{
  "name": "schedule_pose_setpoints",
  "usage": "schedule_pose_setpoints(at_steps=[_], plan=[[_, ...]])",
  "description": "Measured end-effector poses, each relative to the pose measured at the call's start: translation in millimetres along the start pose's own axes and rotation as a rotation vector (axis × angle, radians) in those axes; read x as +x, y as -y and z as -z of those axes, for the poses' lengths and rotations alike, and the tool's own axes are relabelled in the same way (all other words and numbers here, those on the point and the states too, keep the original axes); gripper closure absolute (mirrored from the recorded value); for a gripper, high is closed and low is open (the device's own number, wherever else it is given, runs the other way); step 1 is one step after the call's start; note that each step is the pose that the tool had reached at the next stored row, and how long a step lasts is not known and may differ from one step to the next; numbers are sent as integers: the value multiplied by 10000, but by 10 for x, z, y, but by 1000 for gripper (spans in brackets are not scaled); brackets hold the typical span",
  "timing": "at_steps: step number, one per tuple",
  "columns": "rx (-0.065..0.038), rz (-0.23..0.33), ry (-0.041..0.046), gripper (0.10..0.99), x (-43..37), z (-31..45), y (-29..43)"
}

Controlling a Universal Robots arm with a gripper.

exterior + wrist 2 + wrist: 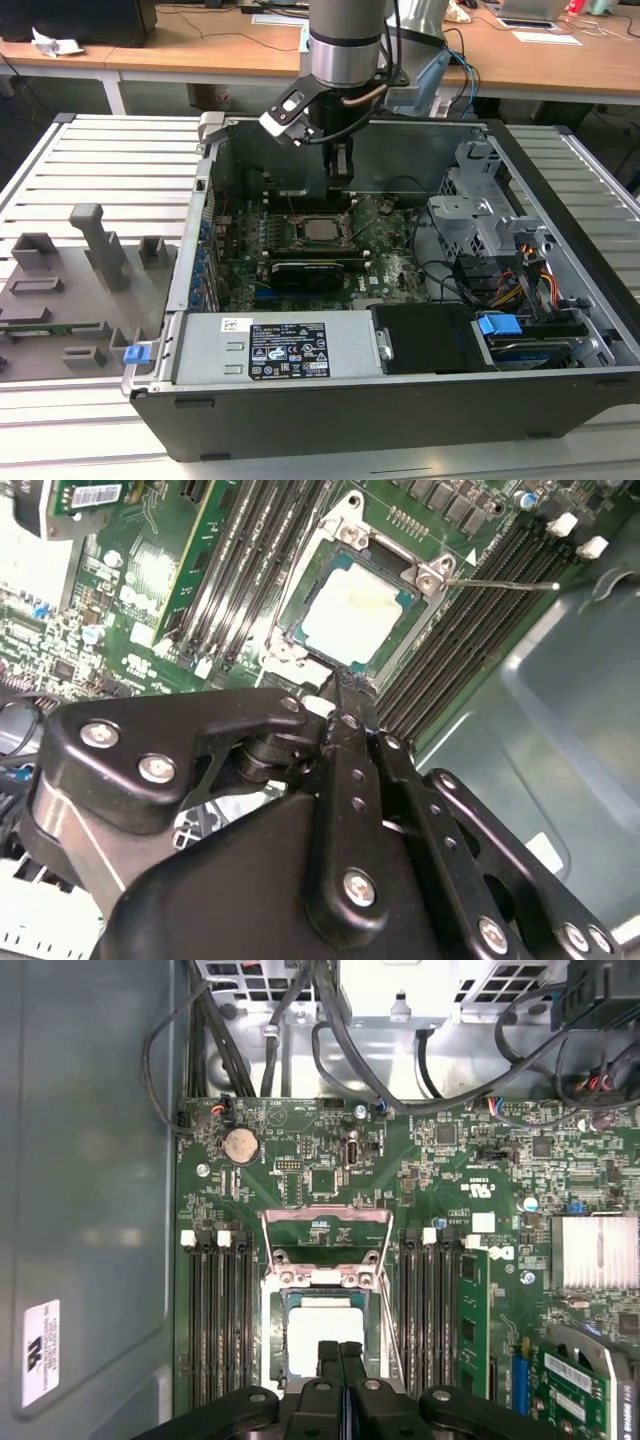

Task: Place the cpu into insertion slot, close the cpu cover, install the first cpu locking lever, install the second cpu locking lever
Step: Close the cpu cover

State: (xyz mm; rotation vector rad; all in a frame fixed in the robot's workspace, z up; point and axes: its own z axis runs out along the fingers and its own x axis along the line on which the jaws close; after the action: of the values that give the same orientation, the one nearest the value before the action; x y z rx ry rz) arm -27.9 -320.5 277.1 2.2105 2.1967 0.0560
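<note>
The cpu (352,615) shows matt silvery metal; the gripper (340,690) is glossy black.

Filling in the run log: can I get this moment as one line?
chip seated in socket | cover looks raised | claw shut, tips at socket edge

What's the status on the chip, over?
Claw shut, empty, low over the socket. Chip lying in socket. Cover flipped open. Nothing lying across it.

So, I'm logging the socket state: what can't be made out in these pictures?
Near edge of the cpu: both wrist views, behind the gripper.
What the gripper tips touch: second wrist view, the tips block it.
Whether the cpu sits flush: exterior view, too small.
</note>
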Motion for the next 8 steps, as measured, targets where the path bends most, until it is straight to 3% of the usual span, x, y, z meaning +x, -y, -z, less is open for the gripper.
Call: schedule_pose_setpoints(at_steps=[8], plan=[[34, 32, -2, 980, 1, 0, -135]])
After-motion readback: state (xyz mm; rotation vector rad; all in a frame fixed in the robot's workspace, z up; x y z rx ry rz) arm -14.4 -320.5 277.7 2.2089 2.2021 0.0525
